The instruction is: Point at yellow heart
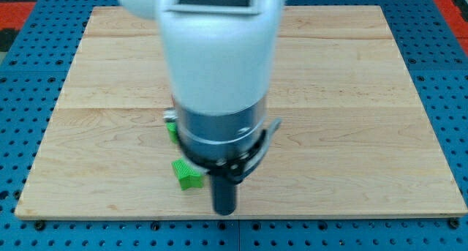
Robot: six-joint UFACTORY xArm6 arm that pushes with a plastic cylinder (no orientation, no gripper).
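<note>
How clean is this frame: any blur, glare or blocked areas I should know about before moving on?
Camera view: even lighting, no harsh glare on the wooden board. The white arm body is close and soft with blur, hiding the board's middle. My tip is dark and slightly soft, right of the green block; another green block peeks out. No yellow heart visible.

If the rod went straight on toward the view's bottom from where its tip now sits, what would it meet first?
The board's bottom edge, as far as this view shows. My tip is near the wooden board's bottom edge; the green block lies to its left, another green block half hidden. No yellow heart shows.
</note>
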